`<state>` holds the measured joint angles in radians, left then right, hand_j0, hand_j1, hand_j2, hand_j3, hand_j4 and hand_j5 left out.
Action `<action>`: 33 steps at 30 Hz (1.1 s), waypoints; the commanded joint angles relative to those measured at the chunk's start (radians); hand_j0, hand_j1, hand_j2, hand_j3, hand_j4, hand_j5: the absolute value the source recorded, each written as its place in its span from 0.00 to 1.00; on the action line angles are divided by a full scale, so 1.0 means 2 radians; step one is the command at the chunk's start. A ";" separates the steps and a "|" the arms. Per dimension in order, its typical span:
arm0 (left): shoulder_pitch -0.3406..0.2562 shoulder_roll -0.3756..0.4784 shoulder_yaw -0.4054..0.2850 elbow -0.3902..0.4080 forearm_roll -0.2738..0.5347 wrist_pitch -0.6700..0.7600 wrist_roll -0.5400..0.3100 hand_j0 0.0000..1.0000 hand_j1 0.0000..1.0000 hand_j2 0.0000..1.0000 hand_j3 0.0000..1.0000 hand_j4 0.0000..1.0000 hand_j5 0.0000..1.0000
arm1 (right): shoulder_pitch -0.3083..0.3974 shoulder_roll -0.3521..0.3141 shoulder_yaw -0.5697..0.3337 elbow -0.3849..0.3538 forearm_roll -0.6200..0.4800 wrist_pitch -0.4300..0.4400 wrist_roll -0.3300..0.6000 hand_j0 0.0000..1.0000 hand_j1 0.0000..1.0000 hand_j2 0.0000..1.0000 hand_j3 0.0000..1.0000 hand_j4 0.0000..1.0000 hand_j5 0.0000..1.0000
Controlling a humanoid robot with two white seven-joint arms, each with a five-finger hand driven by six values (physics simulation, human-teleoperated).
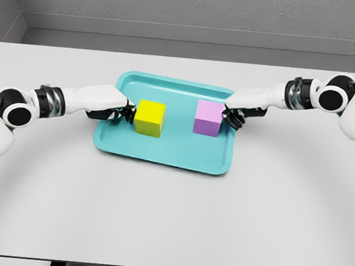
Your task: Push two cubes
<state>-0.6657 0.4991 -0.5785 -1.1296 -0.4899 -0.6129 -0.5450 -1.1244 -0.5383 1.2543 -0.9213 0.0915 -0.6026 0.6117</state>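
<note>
A yellow cube (149, 117) and a pink cube (208, 117) stand apart on a teal tray (163, 153) in the middle of the table. My left hand (122, 112) reaches over the tray's left rim, its curled dark fingers touching the yellow cube's left face. From the other side, my right hand (232, 117) crosses the right rim with curled fingers against the pink cube's right face. Neither hand holds a cube. A gap of roughly one cube width separates the two cubes.
The tray sits on a light grey table (170, 219) with a grey wall behind it. Both white forearms lie low over the table on either side of the tray.
</note>
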 commanded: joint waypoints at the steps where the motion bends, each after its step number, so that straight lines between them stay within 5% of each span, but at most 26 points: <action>1: 0.000 -0.004 -0.001 0.000 0.003 0.001 -0.001 0.40 0.40 0.40 0.40 0.40 0.40 | 0.000 -0.002 -0.001 0.000 -0.002 -0.001 0.000 0.12 0.12 0.12 0.12 0.12 0.12; 15: 0.000 -0.016 -0.001 0.003 0.001 0.001 -0.001 0.40 0.40 0.40 0.40 0.40 0.40 | 0.005 0.008 0.003 0.021 0.025 0.008 0.000 0.10 0.10 0.10 0.10 0.10 0.10; 23: -0.033 -0.036 -0.001 0.070 -0.001 0.001 -0.002 0.40 0.40 0.40 0.40 0.40 0.40 | 0.004 0.028 0.005 0.020 0.033 0.018 0.000 0.10 0.10 0.10 0.10 0.10 0.10; 33: -0.035 -0.058 -0.001 0.070 -0.014 0.001 -0.002 0.40 0.40 0.40 0.40 0.40 0.40 | 0.004 0.040 0.004 0.017 0.033 0.018 0.000 0.10 0.10 0.10 0.10 0.10 0.10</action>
<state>-0.7363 0.3918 -0.5781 -0.9925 -0.5232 -0.6121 -0.5504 -1.1168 -0.4821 1.2183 -0.8764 0.1889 -0.5725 0.6768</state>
